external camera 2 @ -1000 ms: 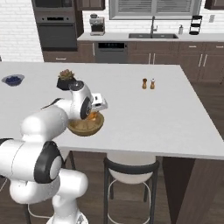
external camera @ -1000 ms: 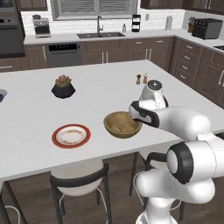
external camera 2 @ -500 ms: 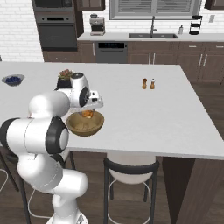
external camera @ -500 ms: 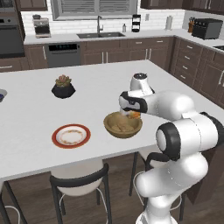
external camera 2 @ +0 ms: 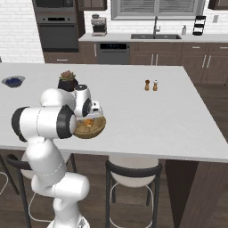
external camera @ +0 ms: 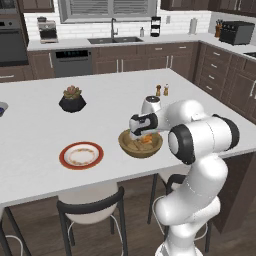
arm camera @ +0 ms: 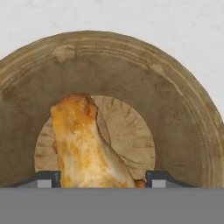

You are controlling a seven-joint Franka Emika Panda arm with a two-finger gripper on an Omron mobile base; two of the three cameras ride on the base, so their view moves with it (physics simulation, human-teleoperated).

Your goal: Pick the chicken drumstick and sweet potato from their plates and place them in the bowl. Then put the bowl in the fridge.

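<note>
The chicken drumstick (arm camera: pixel 85 144) sits right between the claw's (arm camera: pixel 103 179) two dark tips in the hand view, so the claw looks clamped on it, one tip on each side. Its long axis runs straight away from the claw, golden-brown end pointing out over the flat floor of the wooden bowl (arm camera: pixel 183 127). So the bowl is directly beyond the claw, pretty much centred under the drumstick, rim wrapping round on every side.

In the left base view the claw (external camera: pixel 141 134) hangs just above the bowl (external camera: pixel 130 147) on the white worktop (external camera: pixel 115 95), with something orange showing at the fingers. Can't really tell from there if that's the sweet potato already in the bowl or just the drumstick's browned skin, it's too small. Same story in the right base view, where the bowl (external camera 2: pixel 95 129) peeks out from behind the arm.

My read: this is the drop-off step for the drumstick, and the only thing that matters is that it's already lined up over the bowl's middle, so letting go should land it inside.

Off to the claw's side, well apart, is the red-rimmed plate (external camera: pixel 81 155), which looks bare. Further back sit a potted succulent (external camera: pixel 72 98) and salt and pepper shakers (external camera: pixel 162 90).
</note>
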